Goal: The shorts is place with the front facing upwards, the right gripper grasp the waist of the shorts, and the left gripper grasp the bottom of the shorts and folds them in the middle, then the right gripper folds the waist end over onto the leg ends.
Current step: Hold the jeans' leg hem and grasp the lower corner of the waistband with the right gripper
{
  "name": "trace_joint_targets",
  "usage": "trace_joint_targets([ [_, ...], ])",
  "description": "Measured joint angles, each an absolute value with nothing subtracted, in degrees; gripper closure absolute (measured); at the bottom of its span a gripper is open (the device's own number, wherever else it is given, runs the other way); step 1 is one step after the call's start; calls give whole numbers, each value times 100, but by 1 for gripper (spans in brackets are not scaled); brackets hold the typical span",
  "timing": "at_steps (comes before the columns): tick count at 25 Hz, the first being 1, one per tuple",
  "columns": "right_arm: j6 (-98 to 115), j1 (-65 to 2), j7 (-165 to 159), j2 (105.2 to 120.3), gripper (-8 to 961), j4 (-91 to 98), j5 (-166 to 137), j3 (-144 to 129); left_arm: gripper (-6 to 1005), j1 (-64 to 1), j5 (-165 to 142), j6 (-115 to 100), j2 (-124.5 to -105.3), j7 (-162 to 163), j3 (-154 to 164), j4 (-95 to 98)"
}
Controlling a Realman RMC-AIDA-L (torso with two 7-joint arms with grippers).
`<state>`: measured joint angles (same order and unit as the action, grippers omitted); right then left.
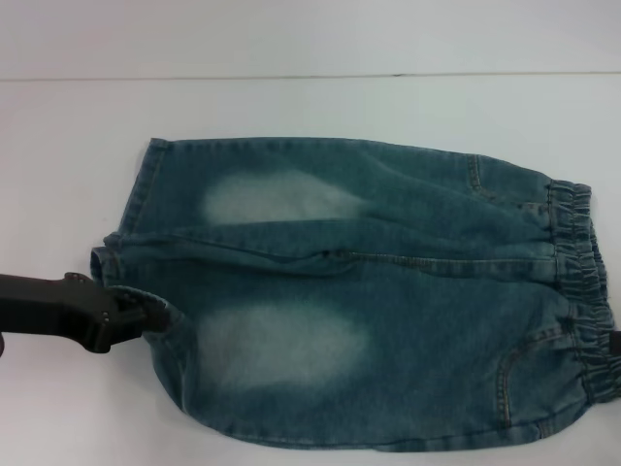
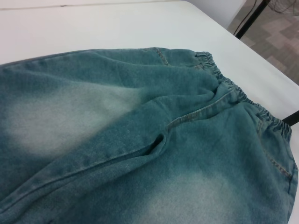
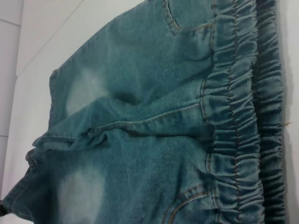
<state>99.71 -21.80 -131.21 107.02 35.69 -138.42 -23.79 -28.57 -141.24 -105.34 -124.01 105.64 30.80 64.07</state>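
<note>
Blue denim shorts [image 1: 388,291] lie flat, front up, on the white table [image 1: 58,146]. The waist of the shorts [image 1: 582,282], a puckered elastic band, is at the right and also runs down the right part of the right wrist view [image 3: 238,116]. The bottom of the shorts [image 1: 146,194], two stitched leg hems, is at the left. My left gripper [image 1: 146,316] reaches in from the left and is shut on the near leg's hem, which bunches up at its fingers. Only a black sliver of my right gripper [image 1: 615,346] shows at the right edge, beside the near end of the waistband.
The white table extends beyond the shorts at the back and left. In the left wrist view the table's edge [image 2: 243,51] runs behind the waistband [image 2: 233,91], with floor and a dark table leg [image 2: 252,18] beyond it.
</note>
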Motion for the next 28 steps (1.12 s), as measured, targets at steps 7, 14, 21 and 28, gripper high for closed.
trace_joint_targets([
  [7, 9948, -2180, -13118, 10727, 25, 3554, -13842, -2454, 978, -2856, -14124, -10538, -12401, 10592, 3134, 6399],
  [14, 9938, -2189, -13090, 10714, 56, 3433, -13842, -2470, 978, -2856, -14121, -10538, -12401, 10609, 3145, 6407],
  [21, 9928, -2221, -13074, 10745, 86, 3410, -13842, -2514, 979, -2878, -14115, -10538, -12401, 10609, 3159, 6400],
  [28, 9890, -2233, -13071, 10748, 117, 3410, -13842, -2514, 979, -2882, -14114, -10570, -12401, 10609, 3157, 6389],
])
